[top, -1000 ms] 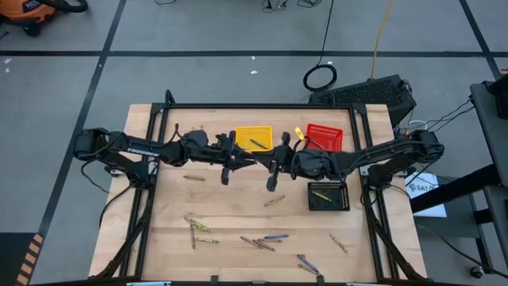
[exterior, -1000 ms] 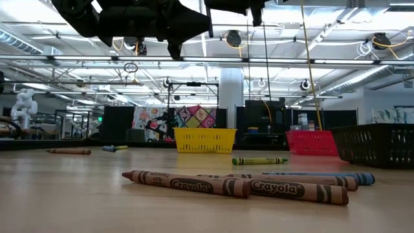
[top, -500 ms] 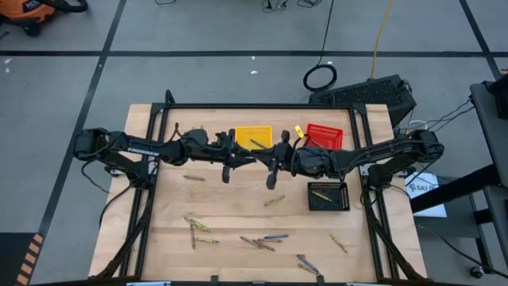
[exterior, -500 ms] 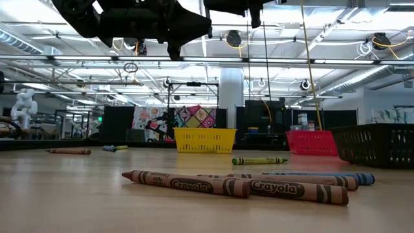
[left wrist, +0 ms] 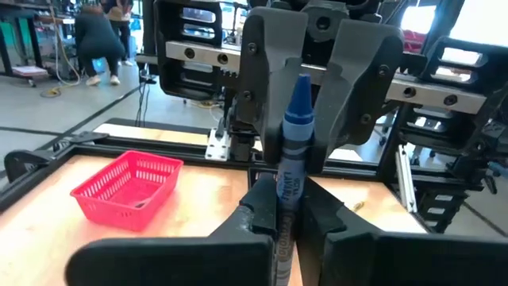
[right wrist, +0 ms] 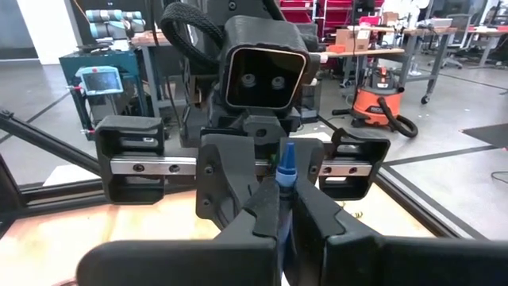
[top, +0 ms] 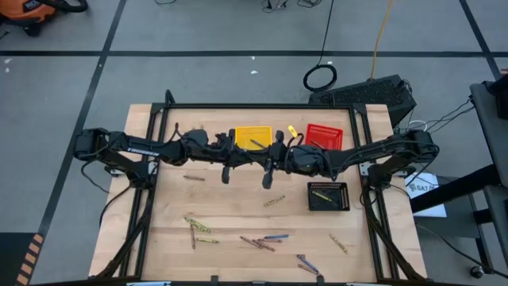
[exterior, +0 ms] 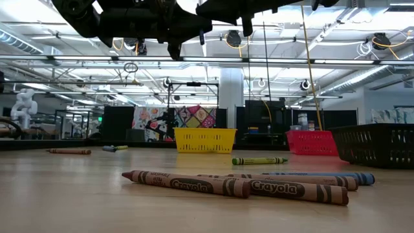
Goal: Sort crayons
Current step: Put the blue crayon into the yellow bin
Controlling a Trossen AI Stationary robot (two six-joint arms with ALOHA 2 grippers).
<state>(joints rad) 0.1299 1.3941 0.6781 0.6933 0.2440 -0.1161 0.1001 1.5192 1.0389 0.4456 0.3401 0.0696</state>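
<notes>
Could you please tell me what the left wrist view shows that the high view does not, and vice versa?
Only the left wrist view: a blue crayon upright between the left gripper's fingers, and a person in the room behind. Only the high view: the yellow basket, the black basket and loose crayons scattered on the table. Both: the red basket and the right gripper facing the left one.

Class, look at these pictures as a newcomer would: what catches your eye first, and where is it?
The two arms meet head-on above the table's middle, the left gripper and right gripper both clamped on one blue crayon. Below them, loose crayons lie scattered over the wooden table, with a yellow basket and a red basket at its far edge.
</notes>
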